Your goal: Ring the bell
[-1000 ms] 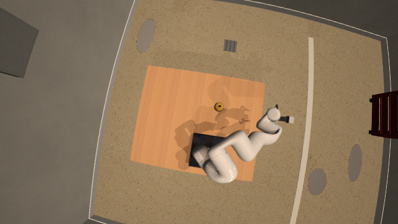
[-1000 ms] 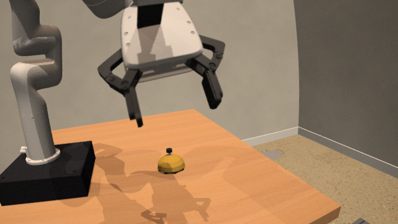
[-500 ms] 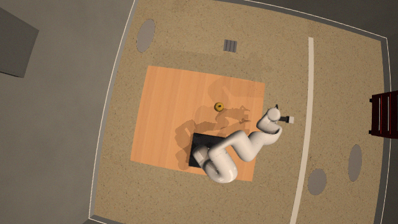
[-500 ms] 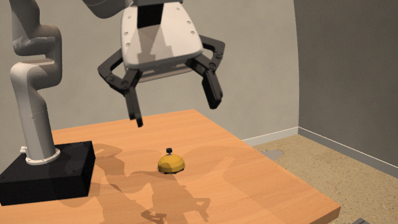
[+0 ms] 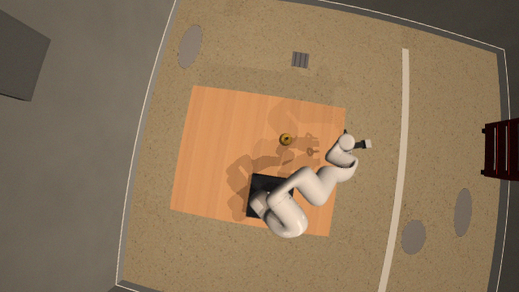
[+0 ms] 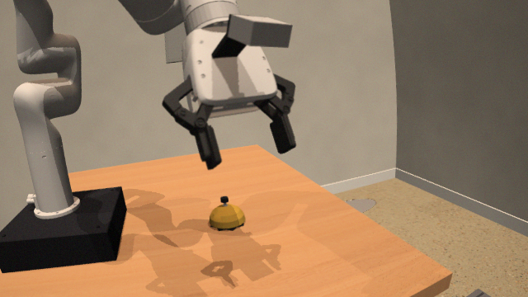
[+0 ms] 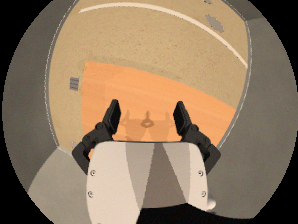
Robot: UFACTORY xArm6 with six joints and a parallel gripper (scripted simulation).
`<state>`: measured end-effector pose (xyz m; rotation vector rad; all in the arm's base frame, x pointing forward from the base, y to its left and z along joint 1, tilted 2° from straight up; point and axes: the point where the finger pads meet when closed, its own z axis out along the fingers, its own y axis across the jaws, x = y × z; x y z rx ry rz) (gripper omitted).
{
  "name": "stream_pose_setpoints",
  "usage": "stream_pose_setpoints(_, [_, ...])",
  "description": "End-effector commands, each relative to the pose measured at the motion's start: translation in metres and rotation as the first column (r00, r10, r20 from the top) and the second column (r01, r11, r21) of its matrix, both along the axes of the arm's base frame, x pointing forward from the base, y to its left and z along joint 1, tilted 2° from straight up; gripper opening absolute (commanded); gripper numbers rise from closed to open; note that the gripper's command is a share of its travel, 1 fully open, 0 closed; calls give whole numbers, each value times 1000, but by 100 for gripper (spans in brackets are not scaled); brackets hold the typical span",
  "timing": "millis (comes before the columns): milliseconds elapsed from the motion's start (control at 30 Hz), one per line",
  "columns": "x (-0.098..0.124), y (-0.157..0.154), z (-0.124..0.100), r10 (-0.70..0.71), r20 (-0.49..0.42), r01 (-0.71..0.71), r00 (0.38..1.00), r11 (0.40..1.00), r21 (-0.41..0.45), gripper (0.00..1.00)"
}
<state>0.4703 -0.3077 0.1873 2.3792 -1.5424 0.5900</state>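
A small yellow dome bell (image 5: 284,139) (image 6: 227,217) with a dark button (image 6: 224,200) on top stands upright near the middle of the wooden table (image 5: 211,142) (image 6: 351,247) (image 7: 100,83). My gripper (image 6: 249,154) (image 7: 147,106) is open and empty. It hangs high above the table with its fingers pointing down. In the top view my wrist sits to the right of the bell, near the table's right edge. The wrist view shows the table and my gripper's shadow between the fingers, but no bell.
The arm's black base (image 5: 259,183) (image 6: 62,231) stands on the table near the bell. The table's edges drop to a speckled floor. A dark red rack (image 5: 503,148) stands far off to the right by the wall.
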Motion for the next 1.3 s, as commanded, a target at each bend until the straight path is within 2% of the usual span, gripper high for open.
stream_pose_setpoints(0, [6, 24, -5, 93, -37, -92, 995, 995, 25, 100])
stream_pose_setpoints(33, [9, 44, -12, 169, -67, -167, 983, 985, 41, 100])
stream_pose_setpoints(267, [12, 91, -27, 348, -130, -339, 929, 937, 85, 100])
stream_pose_setpoints(500, [11, 142, -43, 532, -182, -512, 827, 847, 143, 100])
stream_pose_setpoints(567, [11, 142, -43, 532, -182, -512, 827, 847, 143, 100])
stream_pose_setpoints(600, [8, 163, -49, 603, -198, -579, 773, 797, 170, 100])
stream_pose_setpoints(700, [6, 178, -54, 650, -207, -622, 731, 760, 189, 100])
stream_pose_setpoints(867, [-1, 213, -64, 756, -222, -718, 616, 655, 236, 100])
stream_pose_setpoints(900, [-1, 213, -64, 756, -222, -718, 616, 655, 236, 100])
stream_pose_setpoints(933, [-5, 227, -68, 793, -226, -752, 565, 608, 255, 100])
stream_pose_setpoints(1067, [-13, 253, -75, 856, -227, -806, 465, 515, 290, 100])
stream_pose_setpoints(1133, [-13, 253, -75, 856, -227, -806, 465, 515, 290, 100])
stream_pose_setpoints(1167, [-18, 269, -80, 889, -225, -835, 399, 454, 312, 100])
stream_pose_setpoints(1200, [-22, 277, -82, 906, -223, -849, 361, 418, 324, 100])
stream_pose_setpoints(1267, [-25, 286, -85, 920, -220, -861, 323, 383, 335, 100])
